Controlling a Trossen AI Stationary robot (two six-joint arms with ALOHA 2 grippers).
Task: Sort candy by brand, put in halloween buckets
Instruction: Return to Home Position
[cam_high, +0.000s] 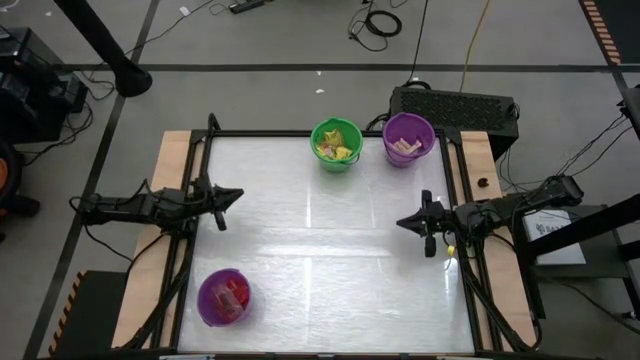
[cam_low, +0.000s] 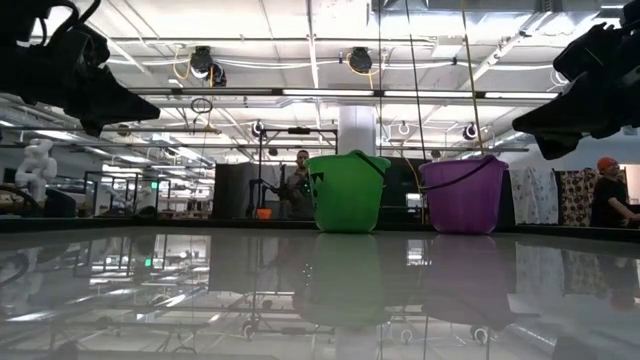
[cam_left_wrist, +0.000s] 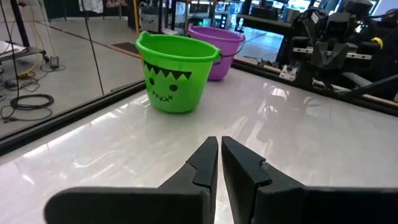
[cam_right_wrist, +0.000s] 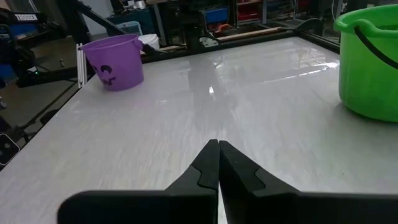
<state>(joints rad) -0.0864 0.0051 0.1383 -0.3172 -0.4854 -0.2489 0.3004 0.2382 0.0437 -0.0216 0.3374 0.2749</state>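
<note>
Red candy (cam_high: 233, 292) barely visible inside the near-left purple bucket (cam_high: 201, 299)

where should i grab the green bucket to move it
Probably the top rim of the green bucket, from straight above, one finger inside the wall and one outside. It stands upright and open, the body looks too wide to span, and the handle lies down against the side.

1. Light is bright and even, coming from overhead; long ceiling strip lights (cam_low: 420, 93) show in the low view.
2. The glossy white tabletop (cam_high: 330, 250) carries broad pale glare streaks across its middle.
3. At table height it mirrors the green bucket (cam_low: 347, 192), a purple bucket (cam_low: 462, 194) and the ceiling.
4. The left arm (cam_low: 70, 60) and right arm (cam_low: 590, 80) are backlit there, near-black silhouettes.
5. Shadows beneath the buckets are soft and faint.
</note>
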